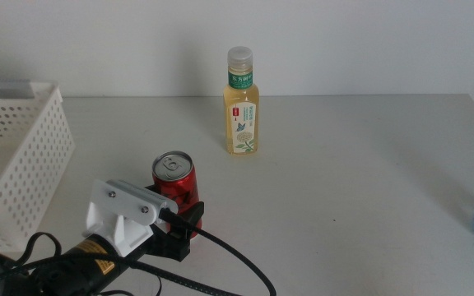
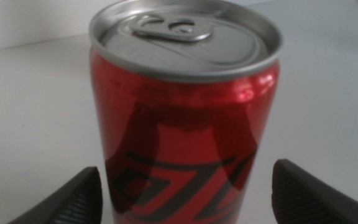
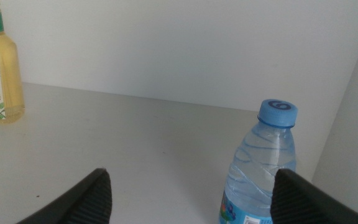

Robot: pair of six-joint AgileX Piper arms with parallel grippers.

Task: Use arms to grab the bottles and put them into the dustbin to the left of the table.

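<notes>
Left gripper: the left gripper [image 1: 183, 220] has its jaws spread wide, one on each side of the red can [image 1: 174, 182], with a gap showing on both sides in the left wrist view, so it has hold of nothing yet.
Red can: it stands upright on the table [image 1: 344, 181], right between the open jaws and close in front of the wrist camera, silver top [image 2: 185, 37] up; the jaws sit low on its body, which I judge gives a steady squeeze below the rim.
Step in hand: to my eye the arm is lined up to close on the can, the nearest item to the bin and so the sensible first pick.
Bin: the white basket [image 1: 15, 164] sits off to the left gripper's left, near it, mouth open upward; a lift and a short swing that way should reach it.
Tea bottle: the yellow tea bottle [image 1: 241, 103] stands upright beyond the can, further from the left gripper, well apart and out of the way of the grasp.
Right gripper: the right gripper [image 3: 191, 199] waits out of the middle view with its jaws wide and empty.
Water bottle: the blue-capped water bottle [image 3: 260, 171] stands just ahead of the right gripper, nearer one jaw than the other; it is not centred, so that arm would need to shift sideways before closing.
Risk: I judge an off-centre squeeze could tip the can.
</notes>
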